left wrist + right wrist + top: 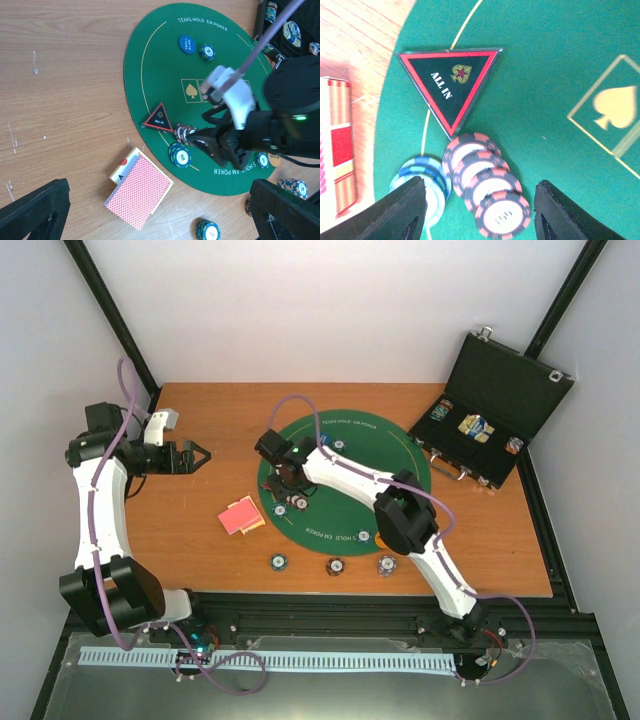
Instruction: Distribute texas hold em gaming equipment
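Several maroon poker chips [487, 192] lie fanned in a row on the green mat [540, 60], between the fingers of my right gripper [480, 202], which stands open without touching them. Its left finger [407, 212] overlaps a blue chip stack [422, 172]. From above, the right gripper [288, 480] sits at the mat's left side. The red-backed cards [142, 195] rest on a gold-edged box on the wood beside the mat. My left gripper [195, 455] hovers open and empty over the table's left, well apart from them.
A black "ALL IN" triangle [451, 85] lies just beyond the maroon chips. A blue small-blind button [187, 44] and a chip [207, 52] sit farther along the mat. Three chip stacks [335, 566] line the table's near edge. The open black case [495, 405] stands at the back right.
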Motion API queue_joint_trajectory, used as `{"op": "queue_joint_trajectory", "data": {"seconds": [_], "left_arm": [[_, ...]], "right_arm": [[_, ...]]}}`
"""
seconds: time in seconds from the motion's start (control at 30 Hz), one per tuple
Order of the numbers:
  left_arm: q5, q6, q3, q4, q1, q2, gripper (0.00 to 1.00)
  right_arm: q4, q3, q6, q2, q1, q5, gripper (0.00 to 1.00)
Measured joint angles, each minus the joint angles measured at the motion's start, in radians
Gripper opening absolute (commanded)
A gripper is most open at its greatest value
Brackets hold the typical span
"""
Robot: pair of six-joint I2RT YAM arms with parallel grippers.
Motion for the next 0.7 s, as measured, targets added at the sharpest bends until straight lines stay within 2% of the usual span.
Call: {"op": "queue_joint_trajectory", "data": {"seconds": [0.2, 0.43, 0.6, 0.7], "left_arm": [[0.0, 0.0, 0.0, 0.0, 0.0, 0.0, 1.0], [0.003, 0.0, 0.0, -0.001, 0.0, 0.0, 1.0], [0.004, 0.0, 0.0, -0.002, 0.0, 0.0, 1.0], [0.004, 0.0, 0.0, -0.002, 0.0, 0.0, 1.0]], "right_arm": [[0.006, -0.119, 0.008, -0.179, 0.005, 0.023, 0.63], [0.069, -0.536, 0.067, -0.468, 0.077, 0.055, 0.69], [0.088, -0.771, 0.135, -0.574, 0.183, 0.056, 0.74], [0.098, -0.85, 0.178, -0.605, 0.227, 0.055, 0.74]]}}
